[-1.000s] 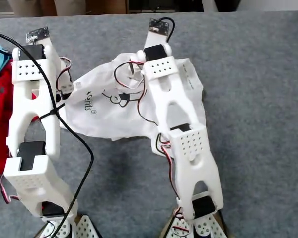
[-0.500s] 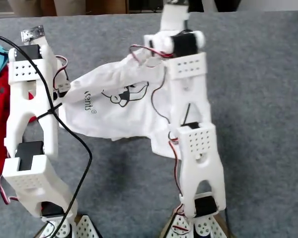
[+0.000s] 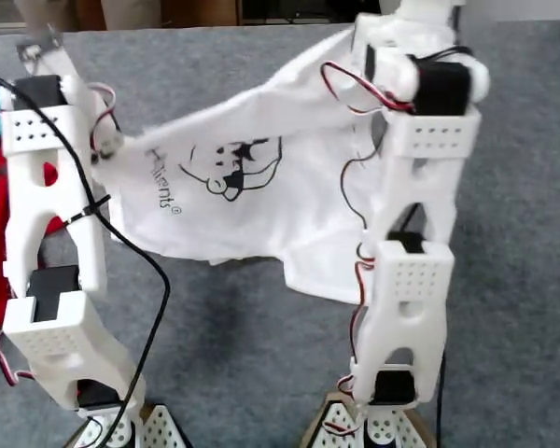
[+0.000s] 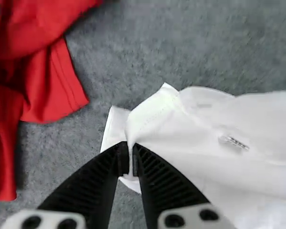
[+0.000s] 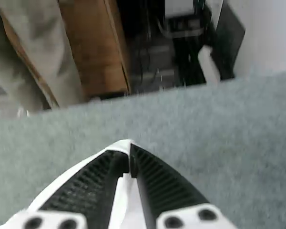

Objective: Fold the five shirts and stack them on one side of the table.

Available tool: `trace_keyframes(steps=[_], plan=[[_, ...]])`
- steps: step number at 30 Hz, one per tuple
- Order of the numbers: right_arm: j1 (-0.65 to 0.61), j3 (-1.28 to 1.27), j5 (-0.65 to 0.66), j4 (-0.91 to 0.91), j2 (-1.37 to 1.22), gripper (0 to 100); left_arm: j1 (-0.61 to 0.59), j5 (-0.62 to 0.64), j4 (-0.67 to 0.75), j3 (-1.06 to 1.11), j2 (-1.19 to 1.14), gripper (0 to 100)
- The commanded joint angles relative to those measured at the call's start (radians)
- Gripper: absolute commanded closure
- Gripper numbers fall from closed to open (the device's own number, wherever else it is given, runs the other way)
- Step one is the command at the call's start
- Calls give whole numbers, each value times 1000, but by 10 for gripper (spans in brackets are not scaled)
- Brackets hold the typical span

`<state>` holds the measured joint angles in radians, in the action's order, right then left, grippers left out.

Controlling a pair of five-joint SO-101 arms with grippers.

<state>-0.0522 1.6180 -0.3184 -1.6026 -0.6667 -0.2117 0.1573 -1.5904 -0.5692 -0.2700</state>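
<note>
Clearly left hand [image 4: 130,160] and right hand [image 5: 130,164] each pinch the white shirt [image 3: 261,215]; pulled taut, an edge may slip.

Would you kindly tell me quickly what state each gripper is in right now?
Left gripper: shut on a corner of the white shirt.
Right gripper: shut on the white shirt.
</note>
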Motion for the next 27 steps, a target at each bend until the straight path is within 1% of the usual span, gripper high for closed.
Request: trace_keyframes(steps=[1,5,8,12,16,23,27], plan=[[47,48,9,64,182,992,-12,8,-68,-259,42,981],[51,48,9,71,302,992,-6,6,-126,-500,96,981],[51,48,9,75,387,992,-6,5,-157,-640,153,981],[53,47,11,100,501,992,-6,-32,-169,-738,260,981],[61,39,11,146,611,992,-8,-64,-169,-753,415,981],[199,38,8,226,756,992,-8,-100,-169,-752,697,981],[228,33,8,224,783,992,-8,-100,-169,-735,797,981]])
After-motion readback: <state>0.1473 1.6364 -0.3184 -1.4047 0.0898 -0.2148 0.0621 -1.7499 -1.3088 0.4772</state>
